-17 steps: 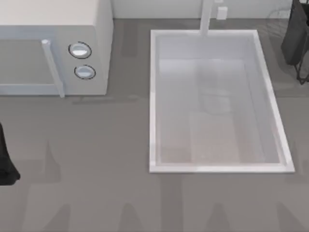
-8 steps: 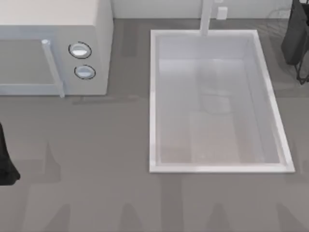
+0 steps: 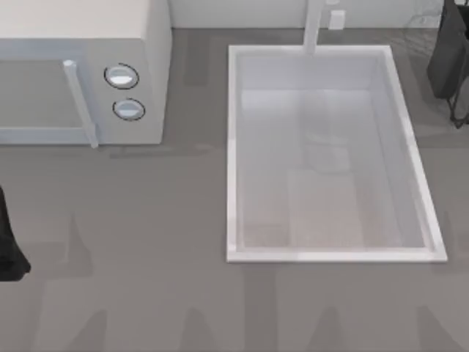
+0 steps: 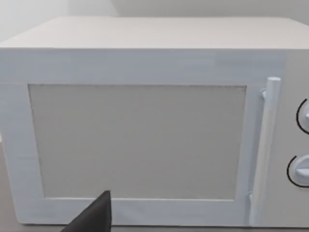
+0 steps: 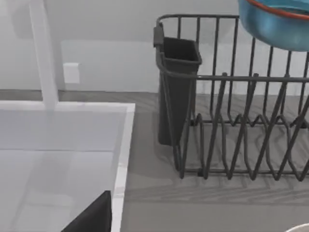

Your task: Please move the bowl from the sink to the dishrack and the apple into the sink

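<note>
1 bowl above 1 dishrack; 1 sink; 1 microwave. Pincer states: can't tell.

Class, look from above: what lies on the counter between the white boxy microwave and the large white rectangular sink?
Nothing: between the white boxy microwave and the large white rectangular sink, the top view shows bare grey counter.

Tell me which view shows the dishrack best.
The right wrist view: the dishrack stands beside the sink, its dark wires and cup plain, with the bowl above it. The top view catches a few thin wires at its upper right corner. The left wrist view faces the microwave.
</note>
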`<action>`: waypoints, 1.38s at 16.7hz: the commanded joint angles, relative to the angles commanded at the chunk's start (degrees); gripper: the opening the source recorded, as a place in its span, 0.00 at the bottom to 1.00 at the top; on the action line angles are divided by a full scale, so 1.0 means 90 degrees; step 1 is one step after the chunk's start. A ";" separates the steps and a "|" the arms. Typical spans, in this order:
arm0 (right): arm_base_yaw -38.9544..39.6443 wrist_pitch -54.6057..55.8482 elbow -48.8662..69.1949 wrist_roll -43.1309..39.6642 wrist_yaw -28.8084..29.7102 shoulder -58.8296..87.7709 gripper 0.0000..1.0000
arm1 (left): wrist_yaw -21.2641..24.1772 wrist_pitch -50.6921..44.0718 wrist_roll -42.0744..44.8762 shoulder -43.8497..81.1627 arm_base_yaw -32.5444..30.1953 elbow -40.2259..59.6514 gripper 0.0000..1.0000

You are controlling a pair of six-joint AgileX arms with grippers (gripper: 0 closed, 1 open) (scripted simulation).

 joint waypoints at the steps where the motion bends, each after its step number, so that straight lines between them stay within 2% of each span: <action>1: -0.0046 -0.0213 0.0275 -0.0053 -0.0009 0.0358 1.00 | 0.0000 0.0000 0.0000 0.0000 0.0000 0.0000 1.00; 17: -0.1373 -0.5295 0.6451 -0.1265 0.0031 0.8697 1.00 | 0.0000 0.0000 0.0000 0.0000 0.0000 0.0000 1.00; 23: -0.1671 -0.6403 0.7810 -0.1536 0.0056 1.0550 1.00 | 0.0000 0.0000 0.0000 0.0000 0.0000 0.0000 1.00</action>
